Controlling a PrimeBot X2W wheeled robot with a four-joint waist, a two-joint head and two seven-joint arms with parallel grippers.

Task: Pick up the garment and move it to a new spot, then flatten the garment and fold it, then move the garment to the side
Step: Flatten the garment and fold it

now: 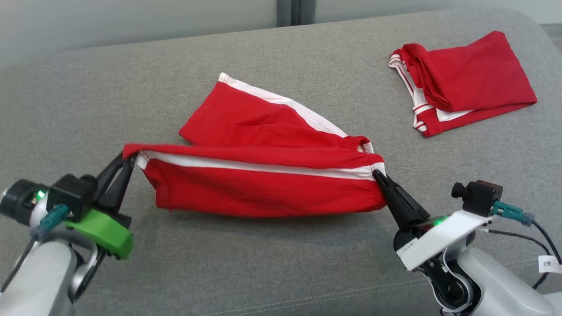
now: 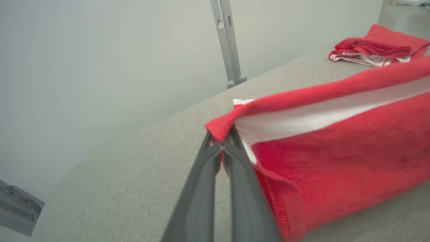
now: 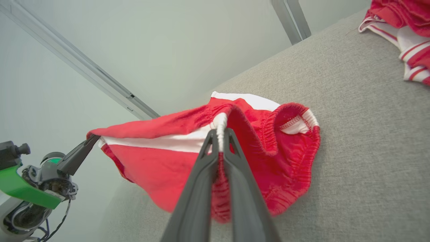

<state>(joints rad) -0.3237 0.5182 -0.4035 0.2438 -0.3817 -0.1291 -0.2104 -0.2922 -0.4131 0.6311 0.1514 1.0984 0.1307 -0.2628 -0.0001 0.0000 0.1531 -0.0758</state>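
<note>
L pincer (image 1: 131, 157) & R pincer (image 1: 376, 173) clamped tight on garment (image 1: 263, 193) ends.

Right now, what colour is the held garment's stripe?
White stripe on the red garment; clearest in head view.

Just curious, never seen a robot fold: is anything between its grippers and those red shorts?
Nothing visible does. The left gripper is shut on one end of the red shorts, the right gripper on the waistband end. A folded red garment lies apart on the grey cushion, far right.
</note>
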